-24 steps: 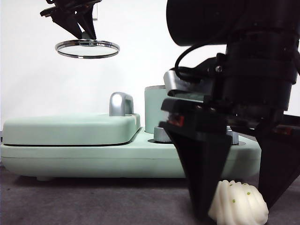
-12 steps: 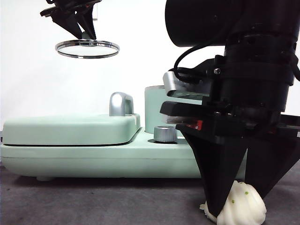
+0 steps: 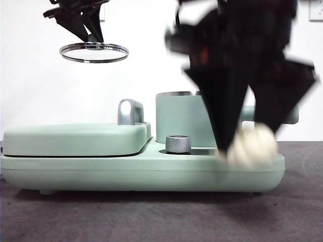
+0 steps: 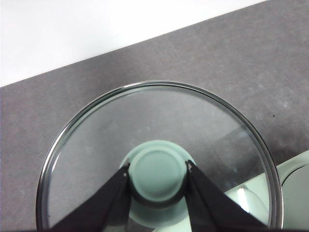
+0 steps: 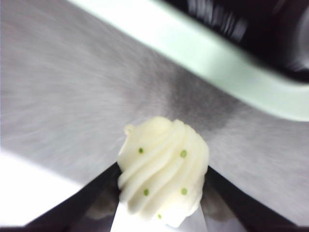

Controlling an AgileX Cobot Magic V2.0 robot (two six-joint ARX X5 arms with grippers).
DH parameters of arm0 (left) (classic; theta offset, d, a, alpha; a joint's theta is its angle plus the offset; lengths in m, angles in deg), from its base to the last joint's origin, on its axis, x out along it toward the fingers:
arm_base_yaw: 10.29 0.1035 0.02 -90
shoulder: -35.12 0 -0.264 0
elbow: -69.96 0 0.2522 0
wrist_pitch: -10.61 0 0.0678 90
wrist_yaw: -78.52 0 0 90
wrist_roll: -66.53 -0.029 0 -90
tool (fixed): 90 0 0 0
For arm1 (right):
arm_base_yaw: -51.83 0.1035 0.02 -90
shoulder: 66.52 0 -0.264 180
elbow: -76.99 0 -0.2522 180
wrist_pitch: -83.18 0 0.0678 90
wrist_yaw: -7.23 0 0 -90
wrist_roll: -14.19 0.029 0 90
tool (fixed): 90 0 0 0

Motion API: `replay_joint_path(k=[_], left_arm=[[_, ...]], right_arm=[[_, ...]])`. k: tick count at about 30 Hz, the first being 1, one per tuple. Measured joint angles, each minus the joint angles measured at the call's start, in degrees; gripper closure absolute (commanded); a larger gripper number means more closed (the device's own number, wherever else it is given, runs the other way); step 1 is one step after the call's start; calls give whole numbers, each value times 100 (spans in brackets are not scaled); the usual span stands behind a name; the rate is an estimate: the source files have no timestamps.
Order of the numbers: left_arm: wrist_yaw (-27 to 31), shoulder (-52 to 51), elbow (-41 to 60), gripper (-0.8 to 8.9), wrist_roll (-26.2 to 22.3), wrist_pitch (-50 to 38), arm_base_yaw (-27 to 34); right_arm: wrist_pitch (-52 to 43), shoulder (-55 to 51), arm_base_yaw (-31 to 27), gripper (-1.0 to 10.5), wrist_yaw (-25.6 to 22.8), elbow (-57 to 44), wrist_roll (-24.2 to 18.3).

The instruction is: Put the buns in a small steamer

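A ridged cream-white bun point(image 3: 252, 145) with small green dots point(image 5: 164, 170) hangs off the table, with my right gripper point(image 3: 247, 146) point(image 5: 161, 183) shut on it; the front view shows both blurred by motion, in front of the appliance's right end. Behind them stands the small steamer point(image 3: 176, 118), a mint-green round pot with a steel rim, its top uncovered. High at the upper left, my left gripper point(image 3: 91, 36) point(image 4: 158, 170) is shut on the green knob of the glass lid point(image 3: 94, 51) point(image 4: 193, 116), holding it in the air. No smooth bun shows in any view.
The flat mint-green lidded griddle point(image 3: 75, 138) with a steel handle point(image 3: 130, 112) fills the left of the appliance base point(image 3: 141, 174). A steel dial knob point(image 3: 177, 143) sits in front of the pot. Grey table surface point(image 3: 126, 217) lies in front.
My right gripper closed on the ridged bun on the table and has lifted it up quickly to about the height of the appliance base. The left gripper and lid have stayed still.
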Motion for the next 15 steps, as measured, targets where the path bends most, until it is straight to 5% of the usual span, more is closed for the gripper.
replay_joint_path(k=[15], left_arm=[[0, 0, 0, 759, 0, 0, 0]], right_arm=[[1357, 835, -1906, 720, 245, 3447, -1497]])
